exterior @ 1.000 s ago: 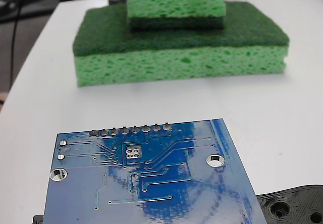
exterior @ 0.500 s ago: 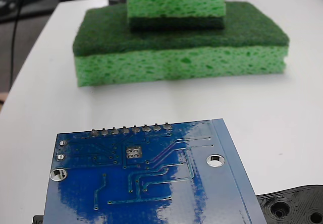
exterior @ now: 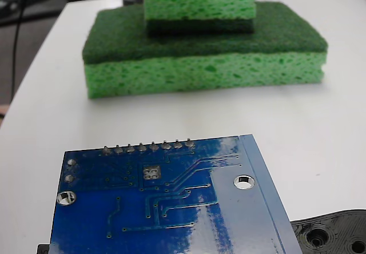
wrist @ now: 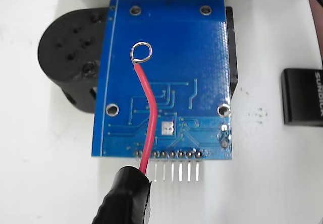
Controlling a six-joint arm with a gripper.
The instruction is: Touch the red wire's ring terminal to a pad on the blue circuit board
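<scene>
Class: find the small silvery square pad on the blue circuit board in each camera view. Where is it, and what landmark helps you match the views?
Fixed view: the pad sits left of centre on the blue circuit board, just below the solder blobs.
Wrist view: the pad lies low on the board, above the same blobs.
Shared landmark: that blob row.

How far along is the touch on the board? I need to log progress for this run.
Done: the red wire is already carried over the blue circuit board. In hand: its ring terminal appears over bare blue board near the far edge, not over the pad; the fixed view shows no wire. Left: bring the ring back to the silvery square and make contact. The end effector itself is not visible.
</scene>
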